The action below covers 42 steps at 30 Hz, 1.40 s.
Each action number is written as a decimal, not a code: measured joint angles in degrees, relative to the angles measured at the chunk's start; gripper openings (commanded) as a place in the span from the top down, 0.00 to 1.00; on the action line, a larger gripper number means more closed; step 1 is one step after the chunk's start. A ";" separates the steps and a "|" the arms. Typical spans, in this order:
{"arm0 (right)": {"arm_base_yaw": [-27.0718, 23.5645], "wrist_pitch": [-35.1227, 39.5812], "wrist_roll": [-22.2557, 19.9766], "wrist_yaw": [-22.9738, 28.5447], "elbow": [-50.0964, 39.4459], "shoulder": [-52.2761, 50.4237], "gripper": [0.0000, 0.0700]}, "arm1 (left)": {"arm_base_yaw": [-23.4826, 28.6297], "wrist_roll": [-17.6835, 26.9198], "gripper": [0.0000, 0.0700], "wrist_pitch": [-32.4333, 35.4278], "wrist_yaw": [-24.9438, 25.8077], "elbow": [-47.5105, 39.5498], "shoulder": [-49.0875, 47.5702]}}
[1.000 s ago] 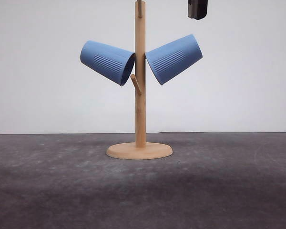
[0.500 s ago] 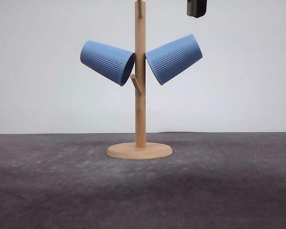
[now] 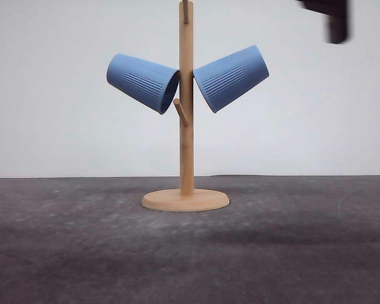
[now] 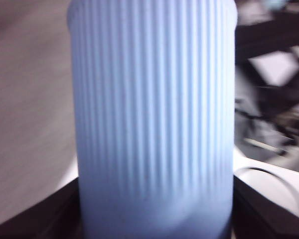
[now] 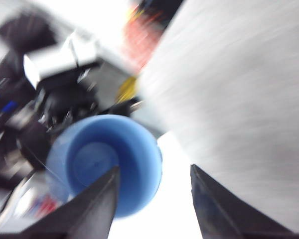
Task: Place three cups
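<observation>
Two ribbed light-blue cups (image 3: pixel 143 82) (image 3: pixel 231 78) are hung on the wooden peg stand (image 3: pixel 186 126). A third ribbed cup (image 4: pixel 152 119) is gripped by the left tool (image 4: pixel 154 219); the right tool (image 5: pixel 154 204) is spread open, empty.

front: even, bright, sharp | both wrists: motion-blurred, washed out

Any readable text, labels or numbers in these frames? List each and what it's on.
None readable.
Cups on the stand: left cup and right cup carry only ribbing, no print.
Cup in the left hand: ribbing only, no print.
Clutter behind the cup in the right wrist view: red and yellow patches that may be labels, too blurred to read.
</observation>
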 measured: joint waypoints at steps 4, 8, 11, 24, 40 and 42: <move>-7.41 -2.57 -2.94 -0.02 0.00 -1.78 0.59 | 0.00 -3.44 0.38 -2.30 -8.53 0.04 0.09; -9.32 -2.83 -4.20 -0.27 0.00 -1.84 0.59 | -0.02 -7.30 0.38 -3.15 -10.83 2.87 2.34; -9.33 -2.86 -4.97 -0.42 0.00 -1.84 0.59 | -0.15 -8.39 0.38 -5.43 -13.66 7.37 5.76; -9.33 -5.19 -8.00 0.16 0.00 -1.84 0.59 | -1.38 -9.50 0.38 -12.08 -28.15 29.13 29.22; -9.33 -6.71 -10.64 0.26 0.00 -1.84 0.59 | 0.70 -11.45 0.38 -16.92 -36.52 45.49 49.61; -9.33 -7.54 -11.17 0.26 0.00 -1.84 0.59 | 0.91 -11.71 0.38 -15.29 -37.04 45.51 50.26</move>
